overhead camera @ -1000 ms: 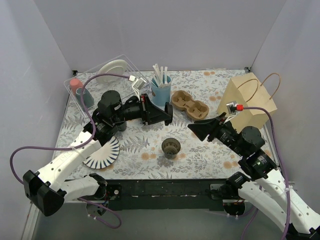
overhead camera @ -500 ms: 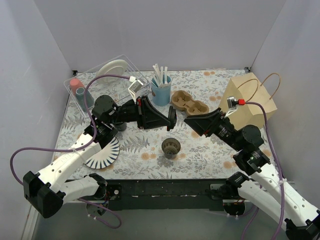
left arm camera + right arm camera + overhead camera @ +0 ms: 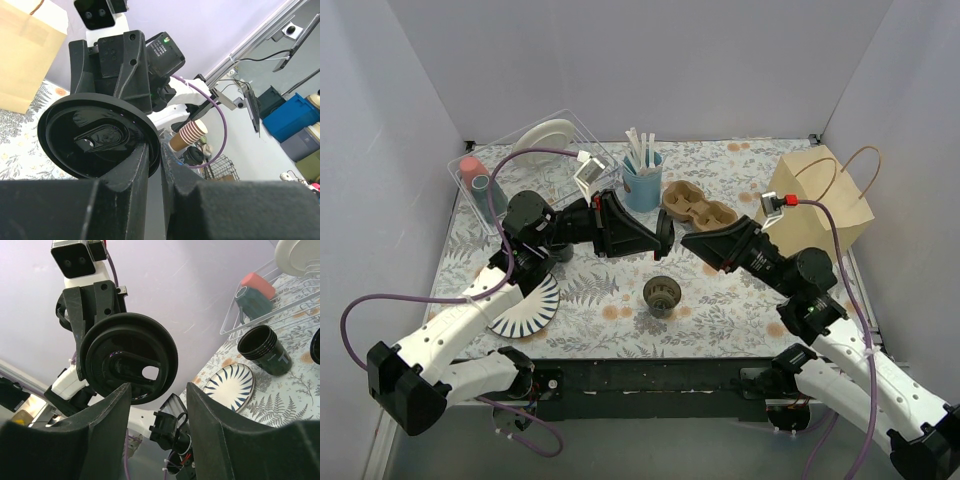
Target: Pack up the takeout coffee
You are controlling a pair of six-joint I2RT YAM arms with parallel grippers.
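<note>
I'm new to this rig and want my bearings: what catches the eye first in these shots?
A black sip lid stands out, pinched by its rim in the left gripper and held in mid-air over the table's middle. It faces the open right gripper. Below them a lidless cup stands on the table, and a brown paper bag sits at the far right.

paper bag (image 3: 820, 205) 1 | cardboard cup tray (image 3: 698, 208) 1 | clear bin (image 3: 507, 158) 1 | plates 2: white plate (image 3: 545, 138), striped plate (image 3: 525, 305) | mugs 2: pink mug (image 3: 470, 166), teal mug (image 3: 484, 189) | black cups 3: lidded cup (image 3: 95, 140), open cup (image 3: 662, 294), ribbed cup (image 3: 264, 349) (maybe several nested) | blue cup (image 3: 642, 186) 1
</note>
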